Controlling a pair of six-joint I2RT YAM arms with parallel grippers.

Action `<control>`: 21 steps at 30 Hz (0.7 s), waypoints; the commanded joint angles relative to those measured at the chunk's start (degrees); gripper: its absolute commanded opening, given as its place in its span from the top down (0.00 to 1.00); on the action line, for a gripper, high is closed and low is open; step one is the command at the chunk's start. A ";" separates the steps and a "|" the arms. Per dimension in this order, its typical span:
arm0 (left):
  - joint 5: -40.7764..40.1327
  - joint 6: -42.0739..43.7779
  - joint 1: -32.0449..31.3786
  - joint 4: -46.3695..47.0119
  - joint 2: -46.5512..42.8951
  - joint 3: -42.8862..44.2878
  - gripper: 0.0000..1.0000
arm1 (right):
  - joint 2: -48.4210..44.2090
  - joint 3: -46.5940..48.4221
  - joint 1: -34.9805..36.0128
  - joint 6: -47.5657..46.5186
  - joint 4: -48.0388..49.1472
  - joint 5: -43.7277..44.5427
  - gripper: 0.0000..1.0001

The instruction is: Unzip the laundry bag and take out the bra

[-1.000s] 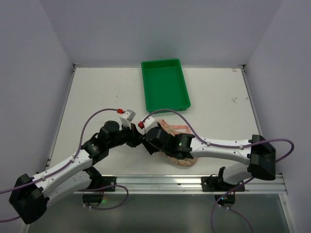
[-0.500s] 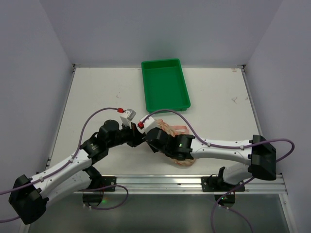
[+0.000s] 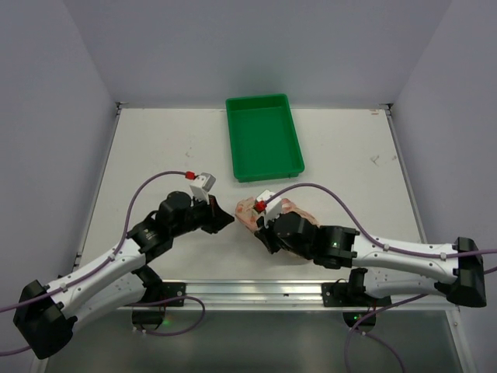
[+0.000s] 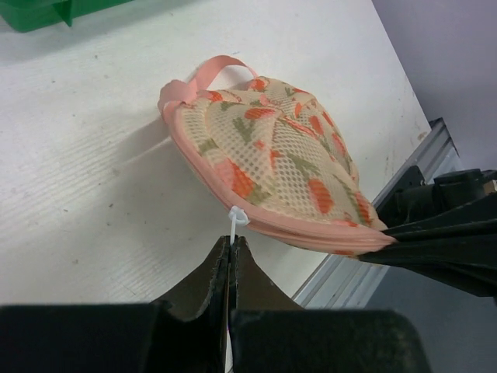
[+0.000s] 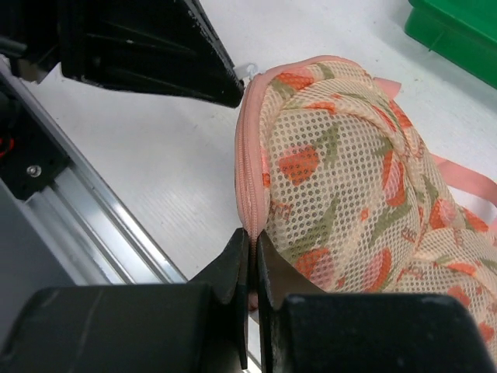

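Mesh of the laundry bag [image 4: 272,167] is hiding its contents; we are pinching its zipper pull [image 4: 237,217] with the left hand [image 4: 231,245], its edging [image 5: 248,171] with the right hand [image 5: 254,237].

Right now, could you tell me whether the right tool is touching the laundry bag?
Touching. The right wrist view shows the right tool shut on the pink zipper edging of the laundry bag, with no gap between them.

Overhead view looks down; 2 wrist views closely share the laundry bag [image 4: 272,171].
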 commanded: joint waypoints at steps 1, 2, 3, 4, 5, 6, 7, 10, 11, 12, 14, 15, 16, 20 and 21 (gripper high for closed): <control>-6.34 1.54 0.28 -1.05 0.44 2.29 1.00 | -3.88 -1.83 0.26 0.19 -1.37 -3.47 1.00; -6.52 1.71 0.28 -1.05 0.70 2.20 1.00 | -4.32 -2.10 0.18 0.10 -1.89 -4.01 1.00; -6.61 1.80 0.28 -1.05 1.05 2.20 1.00 | -4.58 -2.10 0.18 0.01 -2.16 -4.45 1.00; -6.61 1.89 0.28 -0.96 1.31 2.20 1.00 | -4.67 -2.27 0.26 0.18 -2.34 -4.97 1.00; -6.17 2.06 0.28 -1.05 1.66 2.20 1.00 | -4.67 -2.19 0.18 0.27 -2.34 -5.42 0.92; -5.82 2.15 0.28 -0.96 2.10 2.29 1.00 | -4.41 -1.93 0.18 0.53 -2.43 -5.77 0.84; -4.86 2.24 0.28 -0.87 2.28 2.29 1.00 | -3.98 -1.05 0.18 0.80 -2.51 -5.77 0.72; -3.54 2.42 0.28 -0.61 2.46 2.38 1.00 | -1.96 2.71 0.18 1.33 -3.83 -6.21 0.44; -2.84 2.33 0.28 -0.61 2.37 2.55 1.00 | -1.43 3.78 0.26 1.33 -4.36 -6.04 0.38; -2.48 2.24 0.19 -0.61 2.20 2.56 1.00 | -0.73 4.83 0.18 1.06 -4.36 -5.95 0.33; -1.51 1.98 0.19 -0.43 1.93 2.64 1.00 | 1.29 7.65 0.18 0.45 -4.27 -5.16 0.29; -1.25 1.89 0.10 -0.43 1.50 2.64 1.00 | 2.08 8.44 0.18 0.27 -4.10 -4.55 0.29; -0.64 1.72 0.10 -0.35 1.32 2.56 1.00 | 2.88 9.66 0.18 -0.08 -3.66 -4.19 0.29; 0.33 1.01 -0.07 -0.17 0.44 2.56 1.00 | 8.49 12.22 0.26 -0.61 -1.38 -2.17 0.30; 0.51 0.92 -0.16 -0.17 0.09 2.56 1.00 | 9.38 12.57 0.27 -0.43 -1.02 -1.38 0.30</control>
